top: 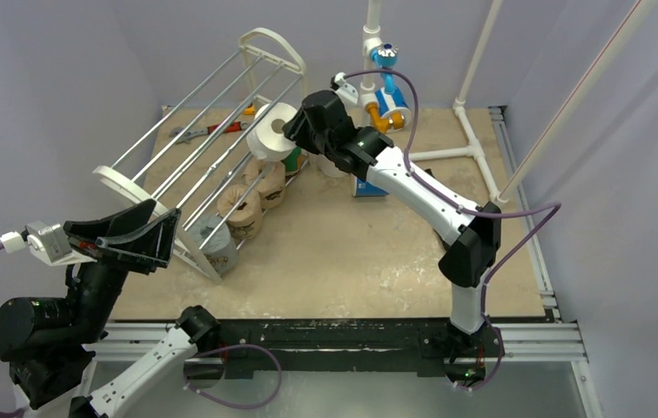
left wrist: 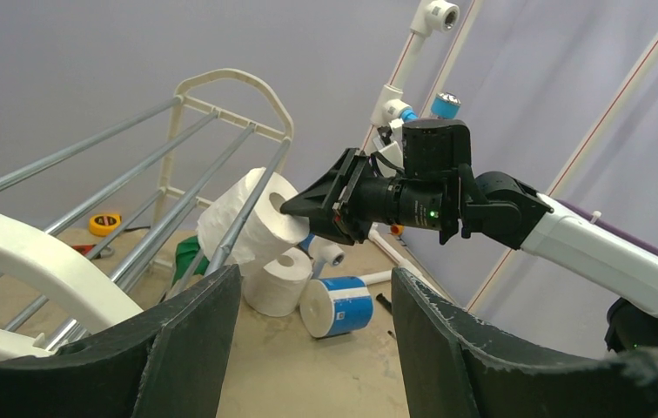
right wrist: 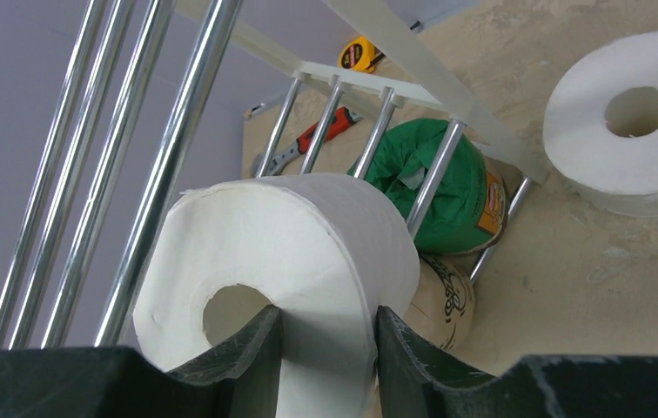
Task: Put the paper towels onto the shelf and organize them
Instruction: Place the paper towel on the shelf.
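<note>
Grasping a white roll (top: 271, 131) by its wall, right gripper (right wrist: 325, 324) holds it against the shelf (top: 125, 181) rods. Four rolls (top: 243, 209) sit beneath; two others (left wrist: 339, 305) lie loose. Left gripper (left wrist: 317, 348) gapes empty.

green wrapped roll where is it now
Right wrist view, centre: green roll inside the shelf behind its rods, beside the tan printed roll.

Arms (top: 421, 196): white shells, black joints, black jaws, purple cables (top: 517, 212), green LEDs (left wrist: 431, 212).
</note>
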